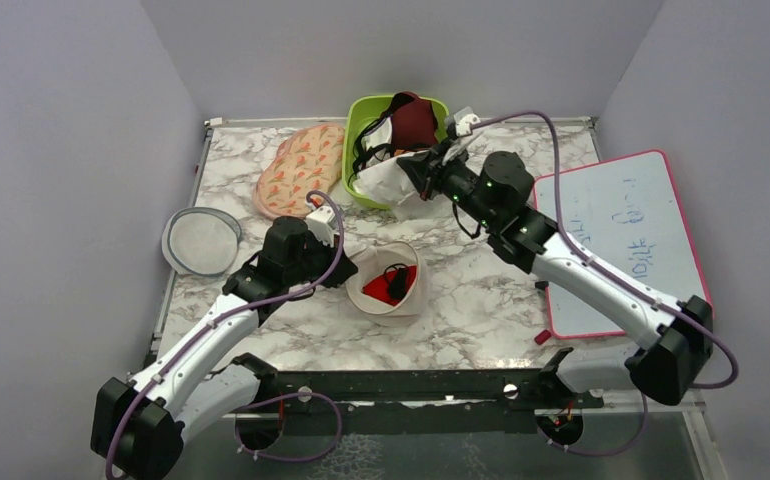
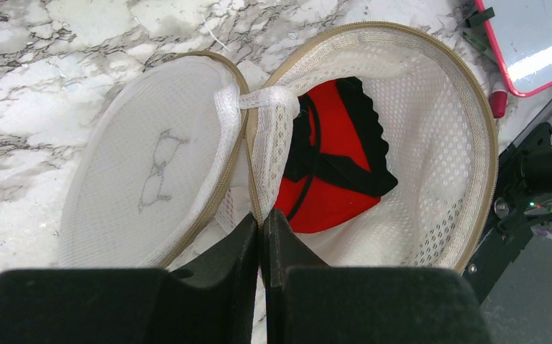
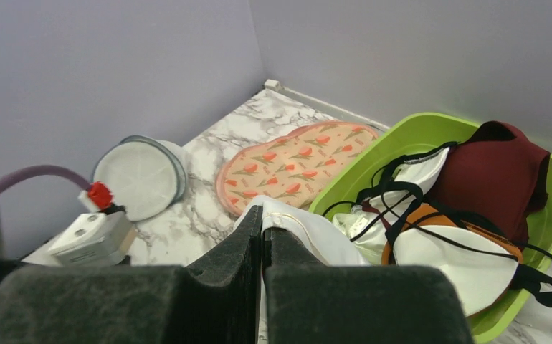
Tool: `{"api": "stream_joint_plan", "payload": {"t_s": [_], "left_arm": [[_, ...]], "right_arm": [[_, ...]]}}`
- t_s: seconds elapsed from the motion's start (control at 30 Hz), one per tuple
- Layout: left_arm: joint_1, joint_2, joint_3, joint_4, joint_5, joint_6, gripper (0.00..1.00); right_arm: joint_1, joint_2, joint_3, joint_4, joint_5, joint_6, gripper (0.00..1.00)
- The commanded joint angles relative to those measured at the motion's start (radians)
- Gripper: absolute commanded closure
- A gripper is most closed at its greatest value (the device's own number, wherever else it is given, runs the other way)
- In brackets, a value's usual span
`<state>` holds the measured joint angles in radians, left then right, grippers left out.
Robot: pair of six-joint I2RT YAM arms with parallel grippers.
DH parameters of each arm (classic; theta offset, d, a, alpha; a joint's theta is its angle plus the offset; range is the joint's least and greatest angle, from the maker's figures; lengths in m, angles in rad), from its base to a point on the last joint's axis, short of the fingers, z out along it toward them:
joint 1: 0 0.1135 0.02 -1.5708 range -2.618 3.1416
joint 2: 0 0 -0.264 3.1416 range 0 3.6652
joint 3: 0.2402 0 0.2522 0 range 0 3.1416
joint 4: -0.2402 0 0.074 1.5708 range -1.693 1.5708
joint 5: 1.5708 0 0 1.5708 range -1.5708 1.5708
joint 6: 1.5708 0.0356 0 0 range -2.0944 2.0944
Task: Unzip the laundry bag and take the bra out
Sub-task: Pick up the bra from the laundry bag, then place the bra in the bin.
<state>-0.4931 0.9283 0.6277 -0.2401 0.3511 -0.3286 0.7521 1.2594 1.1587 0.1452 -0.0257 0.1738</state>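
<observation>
Left hand point(image 2: 261, 221): clenched, resting at the unzipped laundry bag's point(image 2: 470, 122) rim. Right hand point(image 3: 262, 218): clenched, hanging near the green bin point(image 3: 409, 136). Bra point(image 2: 334, 136): lying inside the bag on the counter point(image 2: 58, 43). I am judging it light and limp, and favouring a pinch on bunched red fabric.

My left fingers point(image 2: 236, 251) and right fingers point(image 3: 241, 247) are matt black, faintly grainy plastic. The laundry bag point(image 2: 438, 143) is cream-white, see-through open-weave mesh with a tan woven zip tape round its rim, and the bra point(image 2: 330, 136) in it is smooth bright red cloth with matt black trim. The counter point(image 1: 481, 290) has a polished white-and-grey marble look, the tub point(image 3: 431, 132) is glossy lime-green plastic holding a matt maroon garment point(image 3: 502, 168), the pads point(image 3: 294, 161) are printed floral cloth, and the whiteboard point(image 1: 616, 235) shines smooth inside a pink plastic frame.
</observation>
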Motion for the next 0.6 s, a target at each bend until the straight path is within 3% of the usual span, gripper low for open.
{"api": "stream_joint_plan", "payload": {"t_s": [0.0, 0.43, 0.57], "left_arm": [[-0.002, -0.028, 0.031, -0.001, -0.029, 0.036, 1.0], [-0.003, -0.065, 0.02, 0.029, -0.031, 0.047, 1.0], [-0.004, -0.067, 0.02, 0.027, -0.034, 0.049, 1.0]], "right_arm": [[-0.004, 0.139, 0.064, 0.154, 0.047, 0.0, 0.99], [-0.127, 0.653, 0.334, 0.315, -0.024, 0.252, 0.99], [-0.178, 0.818, 0.452, 0.326, -0.044, 0.262, 0.99]]}}
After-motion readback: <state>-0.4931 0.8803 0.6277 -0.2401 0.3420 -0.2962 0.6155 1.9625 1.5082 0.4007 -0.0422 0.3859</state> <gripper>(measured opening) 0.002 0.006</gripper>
